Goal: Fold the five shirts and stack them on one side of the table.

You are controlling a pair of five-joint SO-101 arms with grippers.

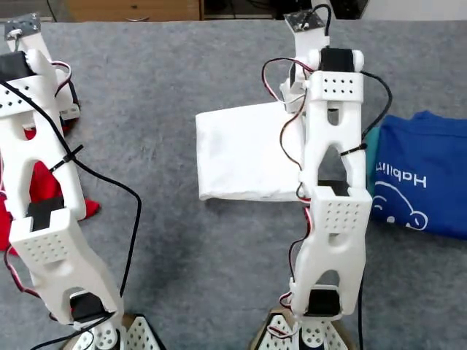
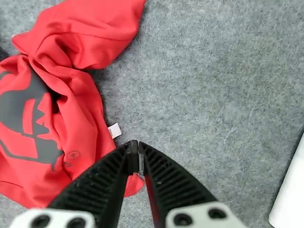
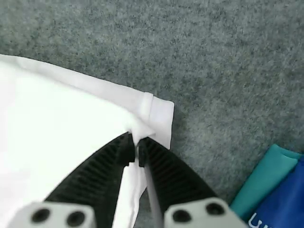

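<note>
Grey felt table [image 1: 182, 248]: high view, both arms reach over it.
White shirt [image 1: 241, 157]: folded flat mid-table, its right edge under the right arm.
Blue shirt [image 1: 423, 175]: at the right edge.
Red shirt [image 1: 40, 186]: crumpled at the left edge, under the left arm.
Left gripper [image 2: 134, 156]: left wrist view, fingers pressed together on nothing, at the red shirt's hem.
Right gripper [image 3: 137, 145]: right wrist view, fingers pinched on the white shirt's corner; teal shirt [image 3: 270, 173] nearby.

Light: bright, even, from overhead across my table [image 1: 182, 248].
Shadows: soft (a thin rim under the white shirt [image 1: 241, 153], darker inside the red shirt [image 2: 71, 118] folds).
Glare: white shirt washed out.
</note>
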